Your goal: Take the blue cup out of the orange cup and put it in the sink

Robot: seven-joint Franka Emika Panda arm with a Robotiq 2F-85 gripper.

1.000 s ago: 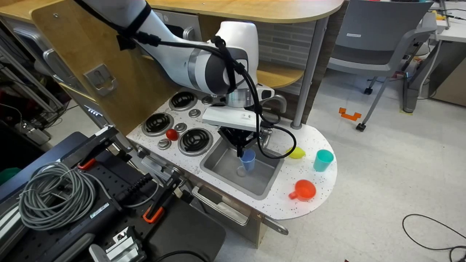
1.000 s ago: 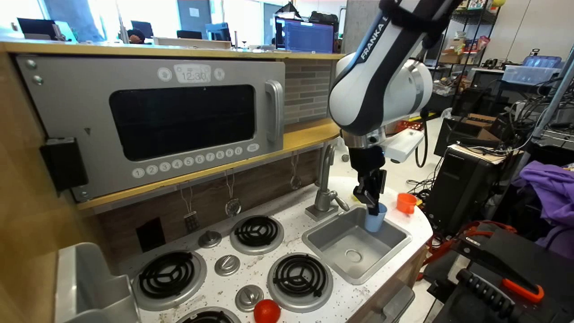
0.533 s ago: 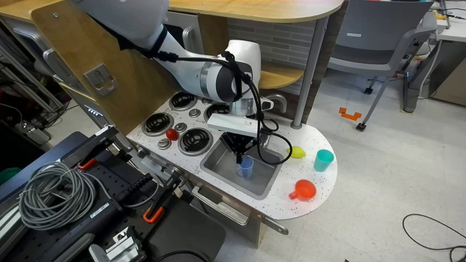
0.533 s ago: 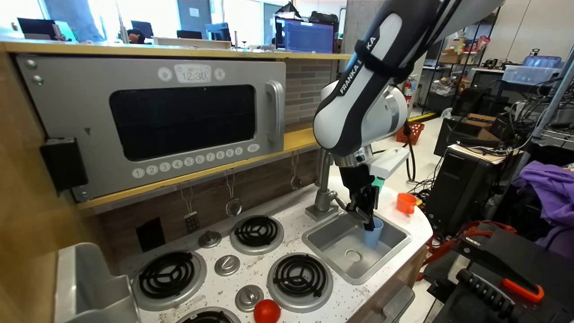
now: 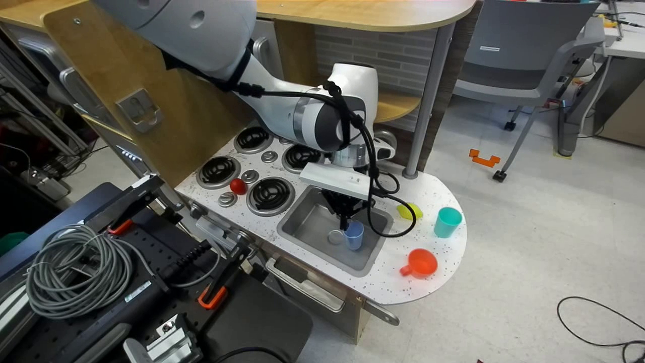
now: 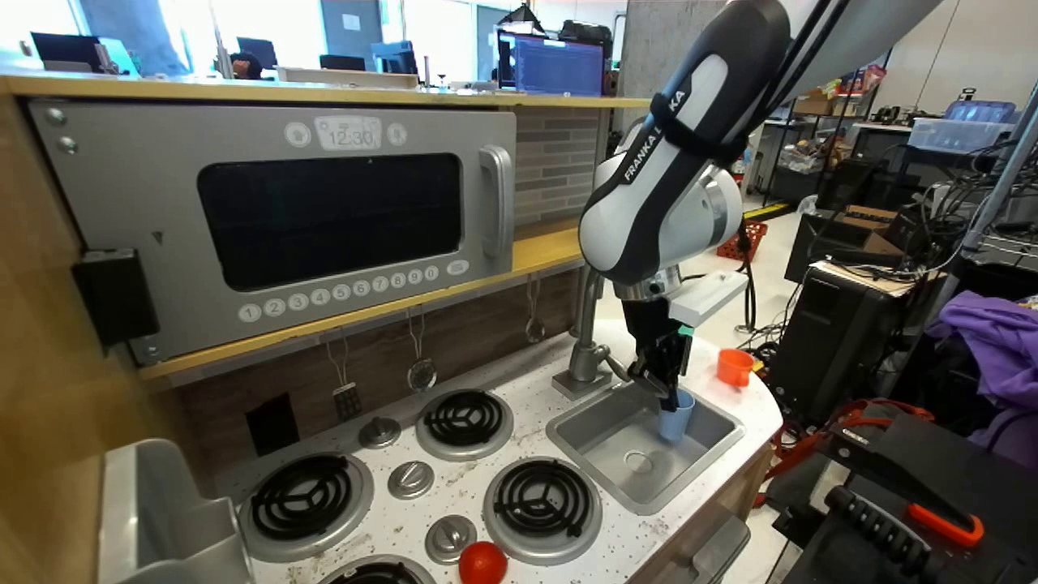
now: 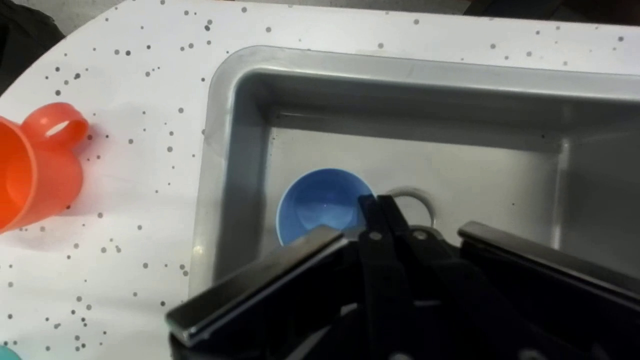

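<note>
Item, step in hand: placing. The blue cup (image 7: 320, 206) was already out of the orange cup (image 7: 47, 172) and down inside the sink (image 7: 425, 73), so I judged release to be all that remained.

Item, fingers (image 7: 376, 255): drawn together, gripping the blue cup's wall at its three o'clock in the wrist view, one apparently inside the rim.

Item, next move: I reckoned on settling the base, parting the fingers, withdrawing straight up; a sideways pull risked tipping the cup. Base on sink floor or not, I could not tell.

Item, containers. Sink: held the blue cup, the drain (image 7: 412, 211) just beside it at three o'clock, same view. Blue cup: upright or nearly so; no contents showed. Orange cup: on the desk (image 7: 135, 210), at the blue cup's nine o'clock; none showed either. Lastly, a teal cup (image 5: 447, 223): in an exterior view, at the orange cup's one o'clock; contents I could not make out.
</note>
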